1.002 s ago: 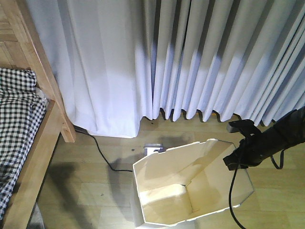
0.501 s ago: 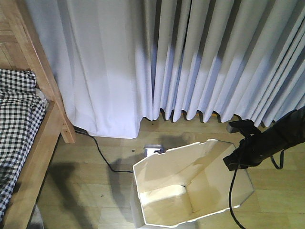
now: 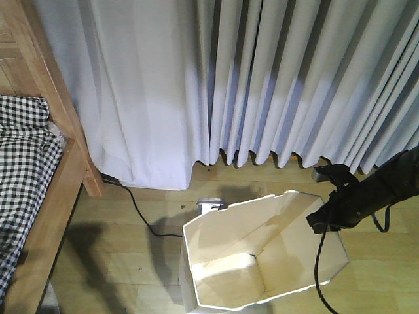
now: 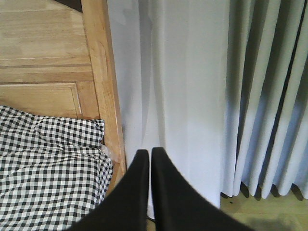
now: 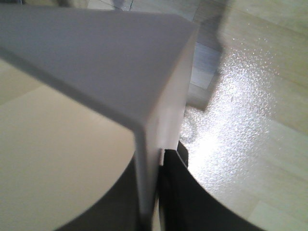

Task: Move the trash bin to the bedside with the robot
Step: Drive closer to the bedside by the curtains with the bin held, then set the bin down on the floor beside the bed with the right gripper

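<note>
1. My right tool (image 5: 156, 192) is clamped on the thin wall of the trash bin (image 3: 262, 258), one finger inside and one outside, right at a corner of its faceted rim. I hold it there because the wall is thin enough to pinch, and the rim is the only edge I can reach from above.
2. My left tool (image 4: 147, 159) carries nothing; its two black fingers are pressed together, and it points toward the bed, clear of the work.
3. In the front view, my right arm (image 3: 373, 193) comes in from the right, its black cable (image 3: 319, 261) hanging down in front of the bin.
4. The bin stands on the wooden floor (image 3: 118, 261), near the white curtain (image 3: 262, 78) and well right of the bed (image 3: 39, 196) with its checkered bedding (image 3: 23, 163).
5. I judge the bin must go left toward the bed frame; the floor cord (image 3: 141, 212) lies across that path.
</note>
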{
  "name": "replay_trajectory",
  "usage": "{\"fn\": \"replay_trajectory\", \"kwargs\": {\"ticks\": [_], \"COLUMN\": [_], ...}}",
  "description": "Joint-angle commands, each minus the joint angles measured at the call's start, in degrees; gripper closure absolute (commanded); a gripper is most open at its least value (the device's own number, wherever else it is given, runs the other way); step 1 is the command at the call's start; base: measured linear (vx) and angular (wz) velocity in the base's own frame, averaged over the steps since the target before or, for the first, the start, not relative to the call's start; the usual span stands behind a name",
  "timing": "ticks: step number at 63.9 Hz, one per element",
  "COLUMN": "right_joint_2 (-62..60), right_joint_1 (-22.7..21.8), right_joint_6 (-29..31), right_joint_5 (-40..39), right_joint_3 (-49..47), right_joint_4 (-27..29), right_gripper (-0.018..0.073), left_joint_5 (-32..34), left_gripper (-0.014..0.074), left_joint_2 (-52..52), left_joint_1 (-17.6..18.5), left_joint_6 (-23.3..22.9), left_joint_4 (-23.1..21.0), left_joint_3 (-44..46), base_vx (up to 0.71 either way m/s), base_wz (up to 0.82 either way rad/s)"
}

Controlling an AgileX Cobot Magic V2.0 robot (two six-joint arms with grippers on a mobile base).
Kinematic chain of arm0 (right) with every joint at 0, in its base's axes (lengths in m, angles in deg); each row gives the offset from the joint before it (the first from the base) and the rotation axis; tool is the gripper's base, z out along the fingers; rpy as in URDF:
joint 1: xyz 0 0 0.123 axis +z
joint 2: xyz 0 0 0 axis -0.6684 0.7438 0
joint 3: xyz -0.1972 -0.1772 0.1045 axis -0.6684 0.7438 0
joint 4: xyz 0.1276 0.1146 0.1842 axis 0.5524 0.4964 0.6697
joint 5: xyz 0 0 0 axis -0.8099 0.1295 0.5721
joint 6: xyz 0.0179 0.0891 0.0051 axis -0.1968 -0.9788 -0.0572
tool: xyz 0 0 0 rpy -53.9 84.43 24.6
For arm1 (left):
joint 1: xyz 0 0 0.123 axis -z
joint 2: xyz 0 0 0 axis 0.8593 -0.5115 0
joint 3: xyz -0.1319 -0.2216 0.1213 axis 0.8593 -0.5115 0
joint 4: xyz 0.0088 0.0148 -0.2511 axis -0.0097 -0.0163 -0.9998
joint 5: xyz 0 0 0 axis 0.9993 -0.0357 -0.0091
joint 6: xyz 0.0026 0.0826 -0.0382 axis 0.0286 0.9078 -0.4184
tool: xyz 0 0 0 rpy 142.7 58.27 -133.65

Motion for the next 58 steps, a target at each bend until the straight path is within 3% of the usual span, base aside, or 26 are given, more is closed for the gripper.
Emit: {"fn": "replay_trajectory", "kwargs": {"ticks": [1, 9, 22, 58], "right_joint_2": [-2.9, 0.4, 6.1, 25.2], "right_joint_1": [-0.1, -0.1, -0.1, -0.1], "right_joint_6": [-4.2, -11.3, -17.5, -22.6], "right_joint_5": [7.2, 7.4, 8.0, 8.9], "right_joint_3": [-1.9, -6.0, -13.1, -34.8], "right_joint_4": [5.4, 3.9, -1.1, -6.8], "right_gripper": [0.0564, 0.0562, 0.0561, 0.0555], "left_joint_5": [4.0, 4.0, 4.0, 4.0], "left_gripper": [0.0603, 0.0603, 0.0603, 0.0603], "left_joint_2": [0.8, 0.8, 0.8, 0.8], "left_joint_1": [-0.1, -0.1, -0.1, -0.1], "left_joint_6": [0.0, 0.0, 0.0, 0.0], "left_joint_4": [-0.2, -0.2, -0.2, -0.2], "left_joint_3": [-1.1, -1.1, -1.1, -1.1], "base_vx": [0.00, 0.00, 0.00, 0.00], "base_wz": [-0.01, -0.01, 0.00, 0.00]}}
